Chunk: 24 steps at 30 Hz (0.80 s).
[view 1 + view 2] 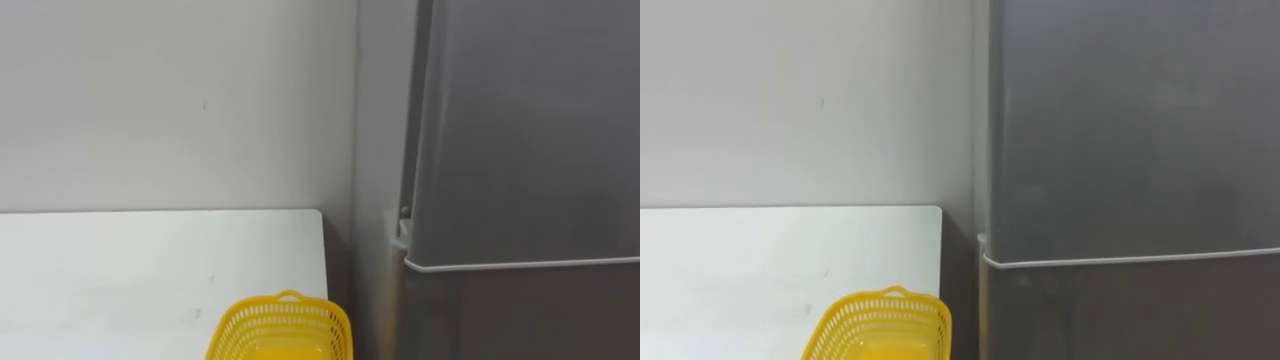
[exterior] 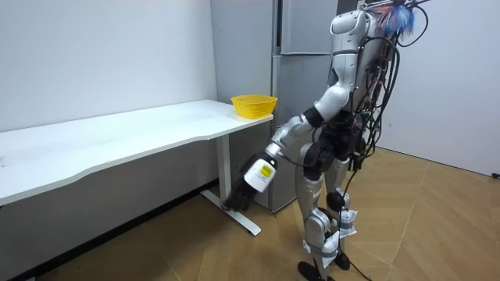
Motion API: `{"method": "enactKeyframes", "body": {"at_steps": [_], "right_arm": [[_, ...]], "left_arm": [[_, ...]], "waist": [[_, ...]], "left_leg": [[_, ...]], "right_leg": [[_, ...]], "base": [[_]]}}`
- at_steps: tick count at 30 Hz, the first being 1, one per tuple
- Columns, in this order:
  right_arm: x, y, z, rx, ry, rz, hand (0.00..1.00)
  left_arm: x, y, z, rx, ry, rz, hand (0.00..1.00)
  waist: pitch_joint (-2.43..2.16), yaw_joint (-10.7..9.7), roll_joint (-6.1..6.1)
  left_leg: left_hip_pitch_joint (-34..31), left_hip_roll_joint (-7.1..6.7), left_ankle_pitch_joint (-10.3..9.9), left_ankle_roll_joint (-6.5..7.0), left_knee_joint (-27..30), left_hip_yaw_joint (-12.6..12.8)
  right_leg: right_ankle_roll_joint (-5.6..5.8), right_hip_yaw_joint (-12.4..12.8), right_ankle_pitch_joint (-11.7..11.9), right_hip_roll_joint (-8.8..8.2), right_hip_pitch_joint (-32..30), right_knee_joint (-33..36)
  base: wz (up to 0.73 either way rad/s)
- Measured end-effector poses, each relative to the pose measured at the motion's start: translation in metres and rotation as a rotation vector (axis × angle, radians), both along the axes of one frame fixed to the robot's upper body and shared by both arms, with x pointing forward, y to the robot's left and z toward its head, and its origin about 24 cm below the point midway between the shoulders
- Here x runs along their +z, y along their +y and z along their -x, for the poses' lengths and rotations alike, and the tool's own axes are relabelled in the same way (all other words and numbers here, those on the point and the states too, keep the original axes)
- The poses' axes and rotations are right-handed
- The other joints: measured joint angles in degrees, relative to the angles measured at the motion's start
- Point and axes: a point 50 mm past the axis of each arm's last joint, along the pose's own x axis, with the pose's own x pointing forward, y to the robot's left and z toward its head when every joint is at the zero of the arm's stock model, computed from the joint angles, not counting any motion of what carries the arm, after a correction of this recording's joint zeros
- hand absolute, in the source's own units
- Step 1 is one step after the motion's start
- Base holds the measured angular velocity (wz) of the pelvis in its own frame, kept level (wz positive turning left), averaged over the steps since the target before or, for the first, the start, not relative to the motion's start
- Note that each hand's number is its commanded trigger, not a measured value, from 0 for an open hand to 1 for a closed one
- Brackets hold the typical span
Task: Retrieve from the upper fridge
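Observation:
A grey fridge (image 1: 520, 130) stands before me with its upper door (image 1: 1120, 120) shut. A pale seam (image 1: 520, 264) parts that door from the lower one. In the room view I stand close in front of the fridge (image 2: 301, 31), facing it. My left arm hangs low toward the room view's left, and the left hand (image 2: 241, 195) is down near the table's leg, holding nothing that I can make out.
A white table (image 1: 120, 270) runs along the wall to my left, its end close to the fridge's side. On that end stands a yellow mesh basket (image 1: 282, 325). Wooden floor (image 2: 437, 226) lies open behind me.

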Motion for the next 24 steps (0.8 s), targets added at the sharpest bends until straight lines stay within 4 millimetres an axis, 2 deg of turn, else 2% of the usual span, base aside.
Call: {"method": "enactKeyframes", "body": {"at_steps": [5, 12, 15, 17, 21, 22, 24], "right_arm": [[0.000, 0.001, -0.002, -0.014, -0.036, -0.002, 0.00], [0.000, 0.002, -0.008, 0.003, -0.090, 0.006, 0.00], [0.000, 0.002, -0.006, 0.013, -0.088, -0.002, 0.00], [0.000, 0.004, -0.005, 0.026, -0.079, -0.013, 0.00], [0.000, 0.004, -0.002, 0.040, -0.062, -0.019, 0.00], [0.000, 0.004, -0.002, 0.044, -0.058, -0.029, 0.00], [0.000, 0.005, -0.002, 0.041, -0.053, -0.040, 0.00]], "left_arm": [[0.033, 0.010, -0.021, 0.092, -0.106, -0.158, 0.00], [0.071, 0.016, -0.037, 0.168, -0.247, -0.327, 0.00], [0.096, 0.017, -0.047, 0.137, -0.323, -0.444, 0.00], [0.121, 0.016, -0.057, 0.092, -0.416, -0.527, 0.00], [0.161, 0.011, -0.070, 0.014, -0.589, -0.615, 0.00], [0.173, 0.010, -0.074, -0.016, -0.644, -0.636, 0.00], [0.190, 0.005, -0.077, -0.063, -0.729, -0.663, 0.00]], "waist": [[-0.06, 0.34, 0.18], [-0.01, 0.12, 0.62], [0.08, 0.14, 0.48], [0.14, 0.20, 0.34], [0.35, -0.17, -0.16], [0.22, -0.32, 0.02], [0.42, -1.03, -0.29]], "left_leg": [[-0.08, -0.05, -0.01, 0.01, -0.05, -0.18], [0.36, -0.06, -0.01, 0.01, -0.66, -0.33], [0.42, -0.15, 0.00, 0.03, -0.53, -0.64], [0.19, -0.21, 0.00, 0.03, -0.52, -0.80], [0.03, -0.26, 0.00, 0.04, -0.33, -0.96], [-0.11, -0.25, 0.00, 0.04, 0.10, -0.99], [-0.25, -0.23, 0.00, 0.04, 0.32, -0.98]], "right_leg": [[0.03, -0.15, 0.00, -0.10, -0.22, 0.23], [0.03, 0.25, -0.01, 0.00, -0.09, 0.55], [0.02, 0.21, -0.01, -0.03, 0.07, 0.57], [0.02, 0.14, -0.02, -0.08, -0.07, 0.53], [0.03, 0.11, -0.03, -0.10, -0.03, 0.05], [0.03, 0.11, -0.01, -0.06, 0.00, -0.28], [0.03, 0.11, -0.01, -0.04, 0.05, -0.28]], "base": [[0.00], [-0.01], [0.03], [0.00], [0.00], [0.00], [0.00]]}}
